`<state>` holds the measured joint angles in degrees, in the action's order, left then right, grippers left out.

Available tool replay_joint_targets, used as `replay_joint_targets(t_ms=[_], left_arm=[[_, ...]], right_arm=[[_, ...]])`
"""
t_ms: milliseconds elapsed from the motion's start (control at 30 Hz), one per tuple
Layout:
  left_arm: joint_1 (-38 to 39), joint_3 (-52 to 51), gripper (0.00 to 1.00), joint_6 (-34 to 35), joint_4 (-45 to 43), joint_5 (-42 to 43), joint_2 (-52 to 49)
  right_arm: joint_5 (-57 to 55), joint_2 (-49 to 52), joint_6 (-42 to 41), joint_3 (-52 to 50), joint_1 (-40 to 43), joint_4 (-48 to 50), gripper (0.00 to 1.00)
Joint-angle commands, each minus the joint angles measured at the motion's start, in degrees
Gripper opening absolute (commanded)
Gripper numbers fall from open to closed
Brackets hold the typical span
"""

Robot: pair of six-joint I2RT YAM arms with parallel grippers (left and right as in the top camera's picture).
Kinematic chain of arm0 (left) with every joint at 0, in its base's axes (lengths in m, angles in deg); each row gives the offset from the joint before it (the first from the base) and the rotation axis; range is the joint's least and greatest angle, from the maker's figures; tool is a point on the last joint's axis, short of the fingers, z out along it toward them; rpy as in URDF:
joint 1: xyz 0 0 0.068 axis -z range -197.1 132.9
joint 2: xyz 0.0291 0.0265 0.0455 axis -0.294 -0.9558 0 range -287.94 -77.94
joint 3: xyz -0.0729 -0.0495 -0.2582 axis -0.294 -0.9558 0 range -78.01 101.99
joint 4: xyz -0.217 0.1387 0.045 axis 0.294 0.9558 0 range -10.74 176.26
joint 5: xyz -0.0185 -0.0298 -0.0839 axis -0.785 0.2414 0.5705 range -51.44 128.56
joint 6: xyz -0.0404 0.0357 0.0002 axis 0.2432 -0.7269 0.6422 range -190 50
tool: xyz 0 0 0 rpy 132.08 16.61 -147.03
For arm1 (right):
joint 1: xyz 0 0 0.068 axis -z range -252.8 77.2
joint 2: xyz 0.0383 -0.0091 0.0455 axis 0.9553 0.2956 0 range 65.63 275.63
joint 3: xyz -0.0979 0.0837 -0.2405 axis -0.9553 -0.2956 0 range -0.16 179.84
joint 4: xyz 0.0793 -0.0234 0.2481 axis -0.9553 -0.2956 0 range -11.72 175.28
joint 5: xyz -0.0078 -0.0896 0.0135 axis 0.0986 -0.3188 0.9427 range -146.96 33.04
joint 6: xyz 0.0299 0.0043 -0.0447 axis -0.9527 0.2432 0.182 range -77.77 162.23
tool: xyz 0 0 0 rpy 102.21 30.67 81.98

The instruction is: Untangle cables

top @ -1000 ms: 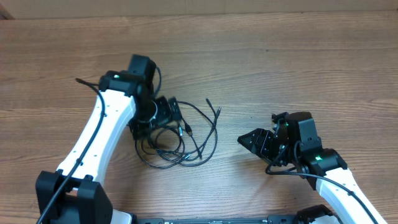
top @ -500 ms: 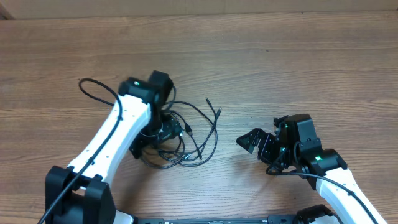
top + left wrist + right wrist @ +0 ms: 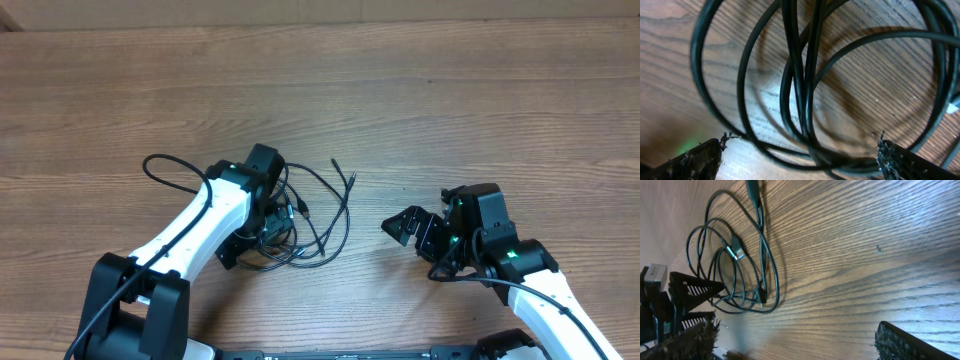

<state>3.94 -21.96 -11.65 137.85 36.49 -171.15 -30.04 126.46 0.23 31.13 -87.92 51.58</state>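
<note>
A: There you were, left gripper [image 3: 800, 164] right down over the cables [image 3: 800, 75], jaws spread wide, nothing pinched. Several strands ran across the gap between your fingertips [image 3: 696, 160], lying flat on the table [image 3: 480, 100].

B: And that placement made sense to me. You sat over the thick of the pile, where the loops cross. A close from there would likely have caught more than one cord, so you needed to single one out first.

A: From above, the heap lay in loose overlapping loops beside your left arm [image 3: 195, 232], left of centre. Two loose ends [image 3: 351, 178] trailed out toward the middle of the table.

B: Your right gripper [image 3: 412, 228] was well apart from all that, jaws wide too and holding nothing. It pointed at the pile, which I read as readiness to take one of those ends while the left pinned the rest.

A: Its camera showed a plug [image 3: 738, 251] lying among the loops, plain to see.

B: My call: nothing was separated yet. The risk was dragging the whole knot along instead of one cord.
</note>
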Motion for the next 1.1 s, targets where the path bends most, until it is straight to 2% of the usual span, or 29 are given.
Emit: replay_joint_targets(t_ms=[0, 33, 67, 100, 167, 200, 300, 433, 567, 867, 1067], left_arm=[[0.37, -1.07, 1.0, -1.18, -1.53, -1.55, -0.35], [0.37, -1.07, 0.95, -1.38, -1.95, -1.53, -0.35], [0.37, -1.07, 0.84, -1.64, -2.29, -1.53, -0.35], [0.37, -1.07, 0.68, -1.81, -2.56, -1.55, -0.35], [0.37, -1.07, 0.54, -1.84, -2.93, -1.6, -0.35], [0.37, -1.07, 0.44, -2.43, -3.13, -1.57, -0.35], [0.37, -1.03, 0.06, -5.62, -3.48, -1.55, -0.35], [0.09, 0.2, 0.04, -11.39, -3.58, -1.53, -0.33], [-0.22, 5.92, 0.05, -18.14, -2.01, -1.33, -0.33], [-0.22, 25.18, 0.04, -20.33, 4.81, -1.29, -0.33], [-0.22, 26.45, 0.04, -20.26, 6.14, -0.92, -0.33]], right_arm=[[-2.05, -0.61, 0.02, 0.66, -0.31, 0.17, 1.0], [-2.05, -0.61, 0.02, 0.66, -0.31, 0.17, 1.0], [-2.05, -0.61, 0.02, 0.66, -0.31, 0.17, 1.0], [-2.05, -0.61, 0.02, 0.66, -0.31, 0.17, 1.0], [-2.05, -0.61, 0.02, 0.66, -0.31, 0.17, 1.0], [-2.05, -0.61, 0.02, 0.66, -0.31, 0.17, 1.0], [-2.05, -0.61, 0.02, 0.66, -0.31, 0.17, 1.0], [-2.05, -0.61, 0.02, 0.66, -0.31, 0.17, 1.0], [-2.05, -0.61, 0.02, 0.66, -0.31, 0.17, 1.0], [-2.05, -0.61, 0.02, 0.66, -0.31, 0.17, 1.0], [-2.05, -0.61, 0.02, 0.66, -0.31, 0.17, 1.0]])
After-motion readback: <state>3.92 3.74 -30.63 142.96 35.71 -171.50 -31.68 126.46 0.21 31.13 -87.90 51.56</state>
